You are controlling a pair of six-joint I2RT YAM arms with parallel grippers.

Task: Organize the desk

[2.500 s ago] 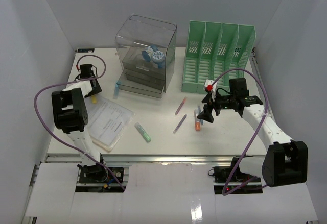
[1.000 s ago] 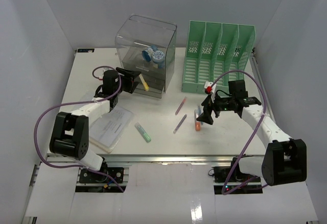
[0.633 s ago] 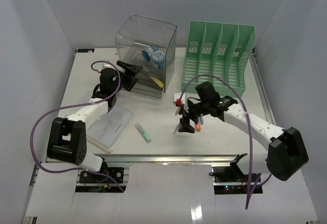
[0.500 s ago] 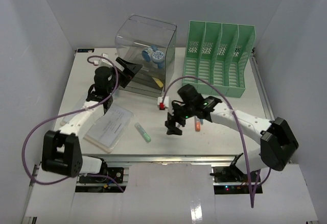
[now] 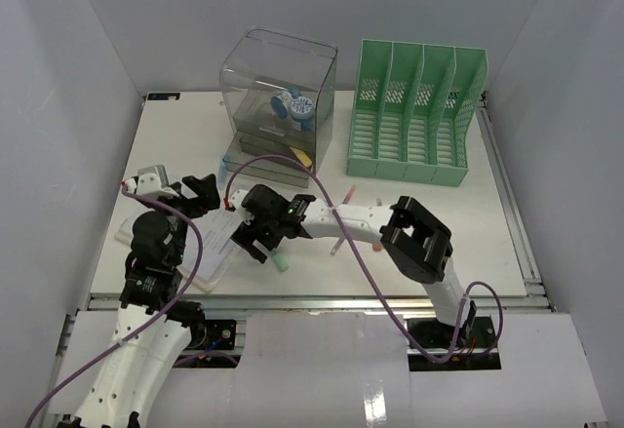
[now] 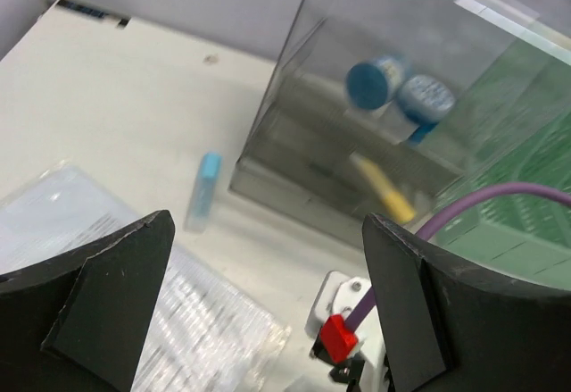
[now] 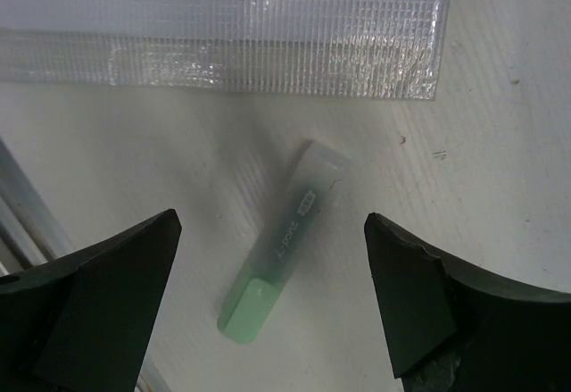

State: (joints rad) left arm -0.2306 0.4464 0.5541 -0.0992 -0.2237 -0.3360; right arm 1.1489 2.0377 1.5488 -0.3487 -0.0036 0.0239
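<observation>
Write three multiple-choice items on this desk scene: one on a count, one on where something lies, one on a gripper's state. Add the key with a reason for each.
1. How many slots does the green file rack have?
A. Two
B. Four
C. Six

2. Where does the green highlighter lie?
A. In the file rack
B. On the desk, close to the document sleeve
C. On top of the sleeve

3. How does the right gripper stand?
A. Shut on a pen
B. Shut on the highlighter
C. Open above the highlighter

Key:
1. B: five upright walls make four slots.
2. B: the right wrist view shows it flat on the white top, a gap away from the sleeve's edge.
3. C: its jaws stand wide apart, with the highlighter untouched below them.
</observation>
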